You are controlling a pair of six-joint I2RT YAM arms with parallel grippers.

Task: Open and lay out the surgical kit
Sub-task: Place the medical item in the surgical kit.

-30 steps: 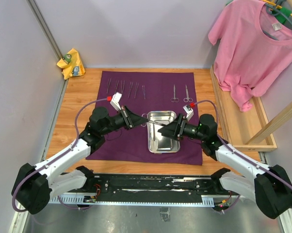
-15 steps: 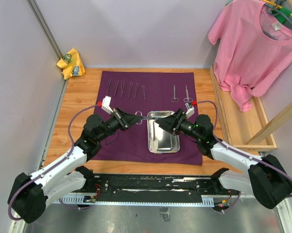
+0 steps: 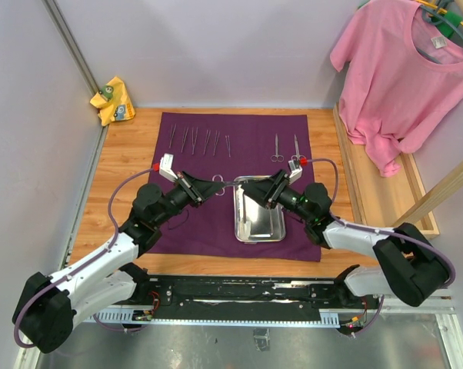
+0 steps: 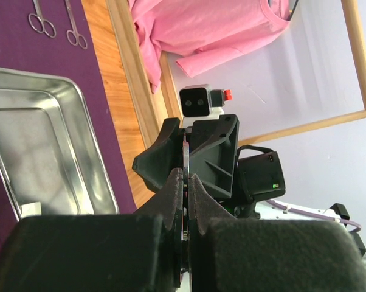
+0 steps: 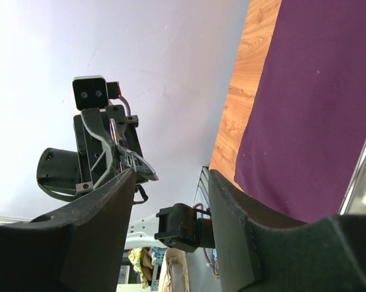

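The surgical kit's dark purple cloth (image 3: 208, 223) lies spread on the table with the steel tray (image 3: 259, 224) on it. Several slim forceps (image 3: 197, 140) and two scissors (image 3: 287, 148) lie in a row along its far edge. My left gripper (image 3: 214, 184) (image 4: 185, 177) is shut on a thin metal instrument (image 3: 230, 183) (image 4: 185, 152), held above the tray's far left corner. My right gripper (image 3: 248, 187) (image 5: 171, 175) faces it tip to tip, open, with nothing between its fingers. A small white piece (image 4: 31, 210) lies in the tray.
A pink T-shirt (image 3: 404, 69) hangs at the back right over a wooden frame (image 3: 385, 192). A yellow rag (image 3: 112, 100) sits at the back left corner. Bare wooden tabletop (image 3: 131, 146) borders the cloth on both sides.
My right gripper has risen from over the tray toward the left gripper and its jaws have narrowed. The left gripper has drawn slightly left, still holding the instrument.
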